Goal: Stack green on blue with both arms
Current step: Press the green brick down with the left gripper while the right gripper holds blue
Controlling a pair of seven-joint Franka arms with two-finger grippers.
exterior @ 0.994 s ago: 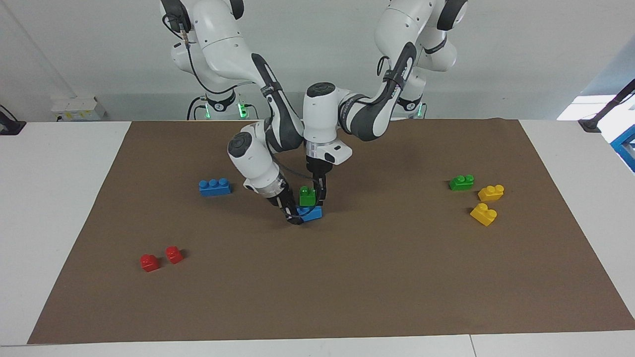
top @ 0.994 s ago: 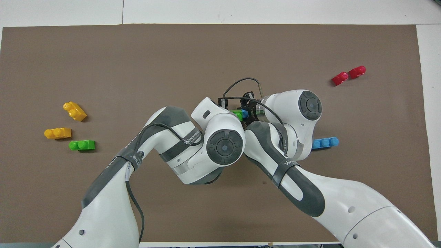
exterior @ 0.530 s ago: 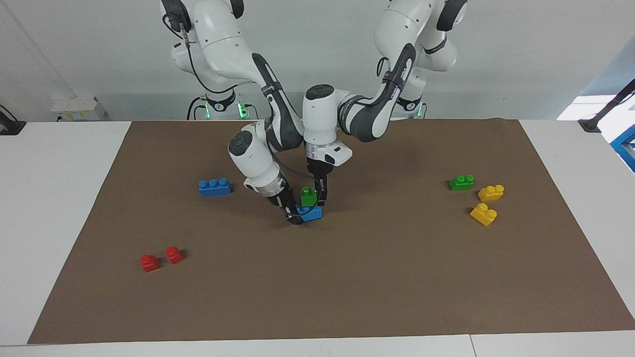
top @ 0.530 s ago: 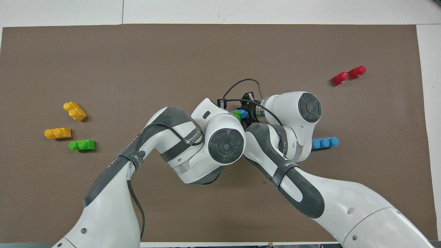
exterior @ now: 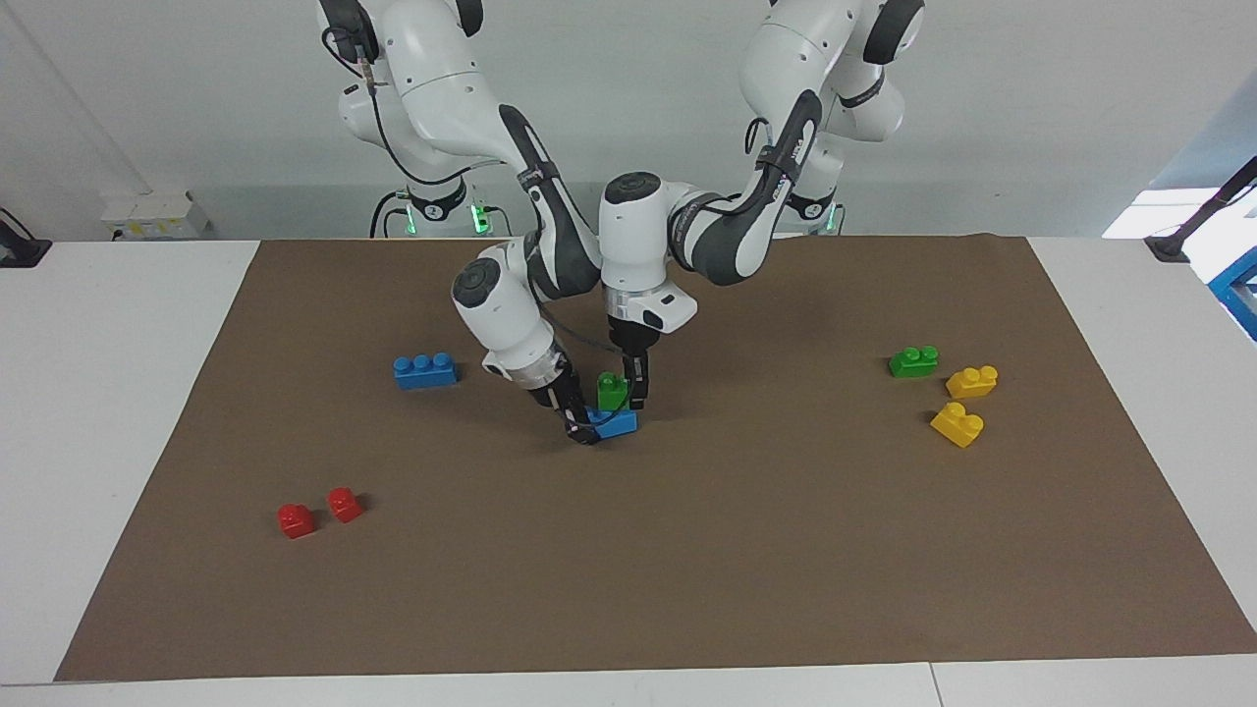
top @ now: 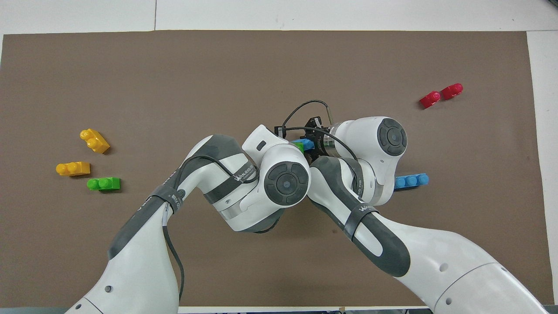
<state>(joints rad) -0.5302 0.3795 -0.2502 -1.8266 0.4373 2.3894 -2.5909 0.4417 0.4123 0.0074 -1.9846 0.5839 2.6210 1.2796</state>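
A robotics lab; two white arms (exterior: 550, 236) bolted at a brown-matted table (exterior: 147, 393); bare walls.

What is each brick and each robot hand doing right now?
Green brick: upright on the blue brick, gripped by the left gripper.
Blue brick: flat on the mat, gripped by the right gripper.
Left gripper: shut on the green brick.
Right gripper: shut on the blue brick.
Spare blue brick, spare green brick, yellow bricks, red bricks: lying loose.

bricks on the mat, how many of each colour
blue bricks: 2
green bricks: 2
yellow bricks: 2
red bricks: 2
total: 8
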